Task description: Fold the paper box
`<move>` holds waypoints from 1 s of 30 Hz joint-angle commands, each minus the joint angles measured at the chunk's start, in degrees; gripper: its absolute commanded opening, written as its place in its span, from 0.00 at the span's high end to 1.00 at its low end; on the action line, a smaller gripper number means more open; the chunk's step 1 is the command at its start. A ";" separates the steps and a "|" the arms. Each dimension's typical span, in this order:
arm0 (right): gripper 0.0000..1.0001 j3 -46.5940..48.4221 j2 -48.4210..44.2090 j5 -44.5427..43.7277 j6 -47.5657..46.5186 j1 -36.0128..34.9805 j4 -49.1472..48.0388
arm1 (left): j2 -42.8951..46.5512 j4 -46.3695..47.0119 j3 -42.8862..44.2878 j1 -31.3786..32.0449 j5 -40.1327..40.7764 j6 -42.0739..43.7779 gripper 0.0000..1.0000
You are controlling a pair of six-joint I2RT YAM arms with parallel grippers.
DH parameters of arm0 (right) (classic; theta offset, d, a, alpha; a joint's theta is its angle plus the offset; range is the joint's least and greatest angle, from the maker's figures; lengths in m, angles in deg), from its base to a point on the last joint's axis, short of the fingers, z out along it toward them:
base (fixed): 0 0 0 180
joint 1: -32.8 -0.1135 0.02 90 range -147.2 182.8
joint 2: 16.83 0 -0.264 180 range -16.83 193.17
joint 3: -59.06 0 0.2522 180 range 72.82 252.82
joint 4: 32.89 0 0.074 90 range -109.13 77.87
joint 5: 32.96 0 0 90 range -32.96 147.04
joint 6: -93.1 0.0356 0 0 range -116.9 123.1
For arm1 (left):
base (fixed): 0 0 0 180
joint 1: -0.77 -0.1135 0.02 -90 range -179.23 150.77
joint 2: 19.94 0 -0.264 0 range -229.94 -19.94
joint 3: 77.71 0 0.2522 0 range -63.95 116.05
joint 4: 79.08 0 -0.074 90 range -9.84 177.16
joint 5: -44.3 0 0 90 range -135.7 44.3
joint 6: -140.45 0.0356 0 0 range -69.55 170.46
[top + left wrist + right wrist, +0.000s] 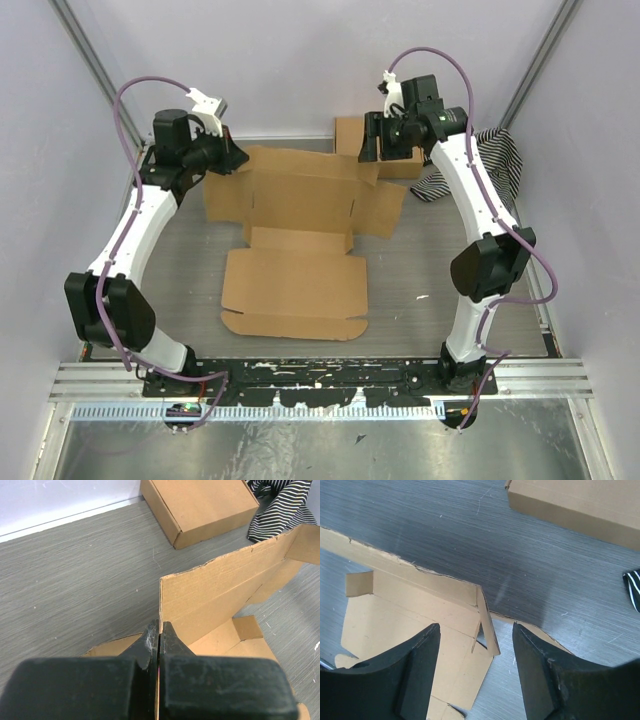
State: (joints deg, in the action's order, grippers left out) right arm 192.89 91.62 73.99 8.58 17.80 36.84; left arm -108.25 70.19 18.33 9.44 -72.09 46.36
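Lying on grey wood-grain table [190, 270] — paper box [300, 290], lilac walls [300, 60] around.

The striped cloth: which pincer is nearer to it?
Right. The right pincer, open, is above the paper box's far right corner, left of the striped cloth; the left pincer grips the box's far left wall, farther away.

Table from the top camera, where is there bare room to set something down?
Widest bare patch: between the unfolded box and the right arm. A narrower one lies between the unfolded box and the left arm. Crowded: the far right corner, with the closed box and striped cloth.
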 commanded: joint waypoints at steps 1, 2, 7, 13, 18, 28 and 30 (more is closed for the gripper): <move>0.35 2.01 -0.03 -1.59 -0.08 0.53 0.06 | 2.68 2.16 1.26 0.38 -1.69 0.63 1.00; 0.36 1.97 0.20 -1.00 -0.08 0.59 0.10 | 2.70 2.20 1.21 0.43 -1.73 0.51 1.00; 0.40 0.91 1.59 2.26 -0.09 0.64 0.50 | 2.83 2.15 1.28 0.64 -2.00 0.41 1.00; 0.81 0.42 2.74 4.49 0.21 0.59 1.22 | 2.64 2.00 1.39 0.83 -1.70 0.34 1.00; 0.99 -1.45 1.72 2.65 0.82 0.54 1.07 | 1.65 1.30 2.27 0.82 1.15 -1.82 0.99; 0.99 -11.88 -5.06 -10.13 0.94 -4.33 -15.88 | 1.19 -4.66 7.21 0.73 13.54 -9.66 0.40; 0.99 -14.53 -6.32 -13.70 0.77 -5.75 -20.47 | 1.83 -5.33 7.34 0.66 15.94 -11.81 0.42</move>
State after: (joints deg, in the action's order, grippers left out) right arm 181.11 92.45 68.29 9.45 15.09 29.36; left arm -107.75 66.86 23.57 10.29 -62.30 39.19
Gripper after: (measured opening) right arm 0.044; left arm 0.608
